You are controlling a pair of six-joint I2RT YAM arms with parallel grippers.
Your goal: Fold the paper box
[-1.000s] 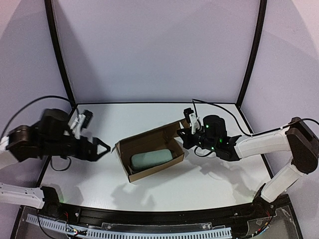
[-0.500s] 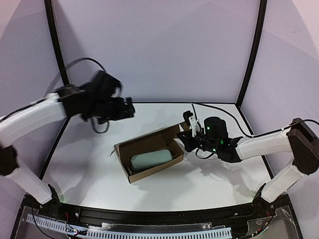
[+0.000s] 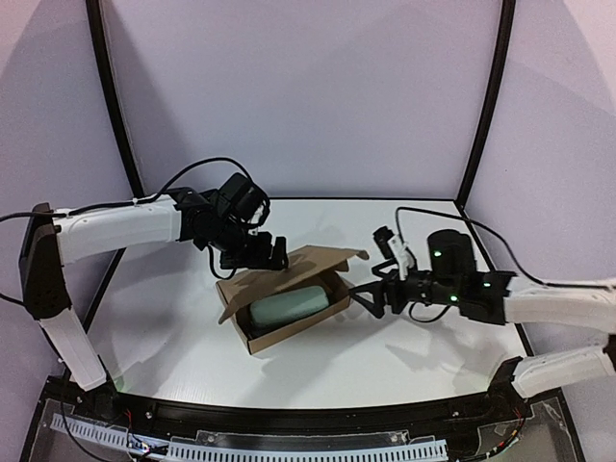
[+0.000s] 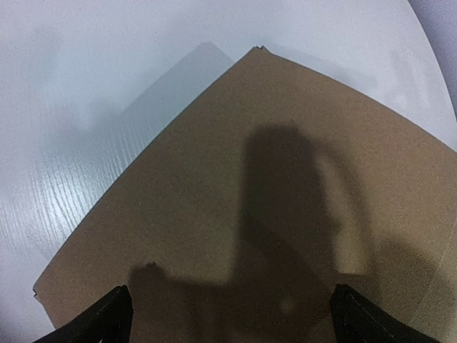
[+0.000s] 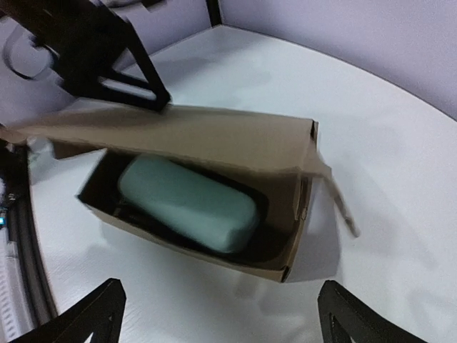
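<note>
- Top external view: the paper box point(image 3: 306, 262) lies near the middle of the white worktop point(image 3: 173, 327), slanted, with its lid flap raised over the far side. A pale green rounded object point(image 3: 289, 308) lies inside it.
- The left gripper point(image 3: 268, 258) is at the far left part of the lid flap, its fingers apart. Whether they touch the cardboard I cannot tell from here.
- The right gripper point(image 3: 364, 296) is just beside the right end of the box, its fingers also apart, with nothing between them.
- Left wrist view: the left gripper point(image 4: 235, 321) looks down on the brown flap of the paper box point(image 4: 250, 214), which fills most of the picture. Both fingertips are far apart at the bottom corners. The worktop point(image 4: 86, 107) shows beyond the flap.
- Right wrist view: the right gripper point(image 5: 221, 321) stands wide apart and holds nothing. The paper box point(image 5: 214, 139) is in front of it on the worktop point(image 5: 371, 114), with the lid half lowered over the pale green rounded object point(image 5: 189, 204).
- The left gripper point(image 5: 107, 57) appears at the far edge of the lid.
</note>
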